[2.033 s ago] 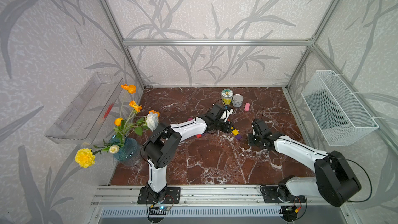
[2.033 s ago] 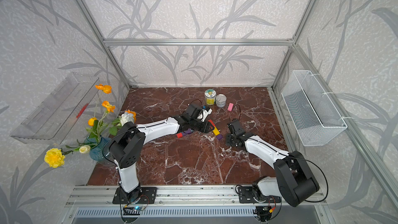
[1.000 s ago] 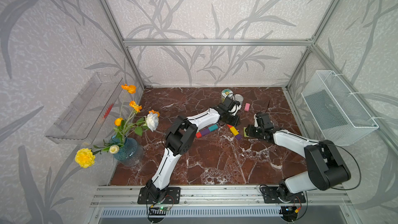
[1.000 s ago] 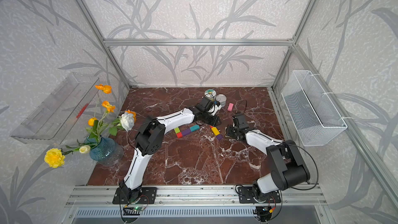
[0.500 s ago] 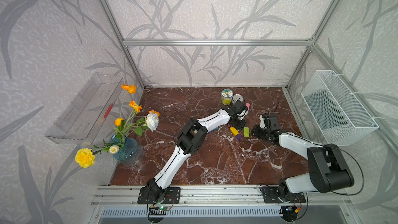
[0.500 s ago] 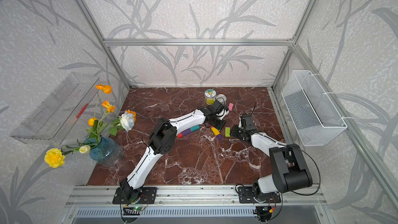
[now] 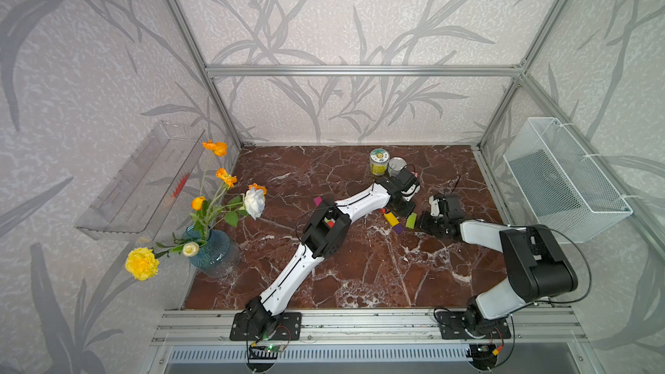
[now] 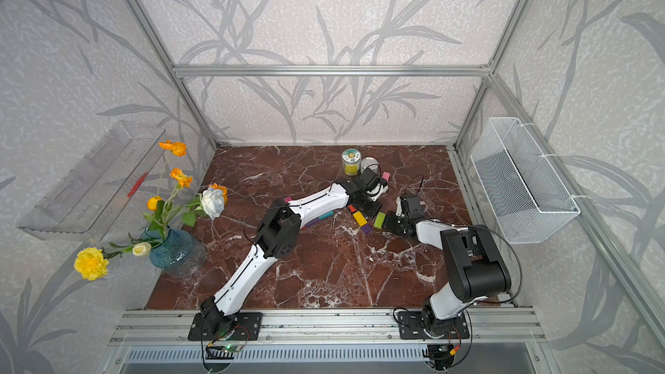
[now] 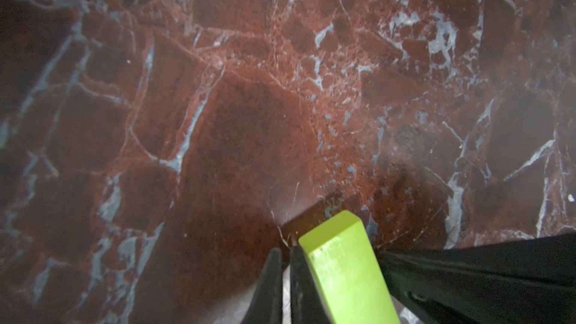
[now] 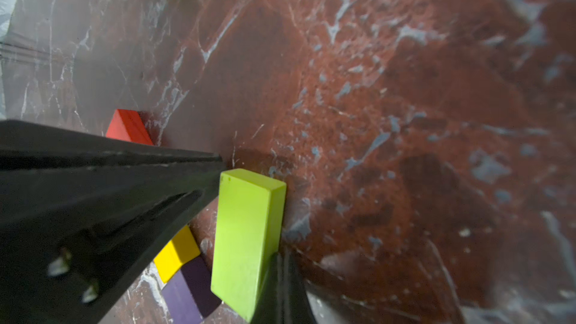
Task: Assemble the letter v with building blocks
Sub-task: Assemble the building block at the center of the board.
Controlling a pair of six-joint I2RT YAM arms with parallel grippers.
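Lime green block [image 7: 411, 220] laid flat, left arm [image 7: 360, 203] stretched far, left gripper [image 9: 285, 254] open around the block, right arm [image 7: 478, 233] bent low, right gripper [image 10: 282, 257] open around the block.

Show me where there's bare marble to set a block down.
Free: front strip of red marble tabletop along the aluminium rail, and the rear stretch between blue glass vase and tin cans. Crowded: around the lime green block, flanked by left gripper and right gripper.
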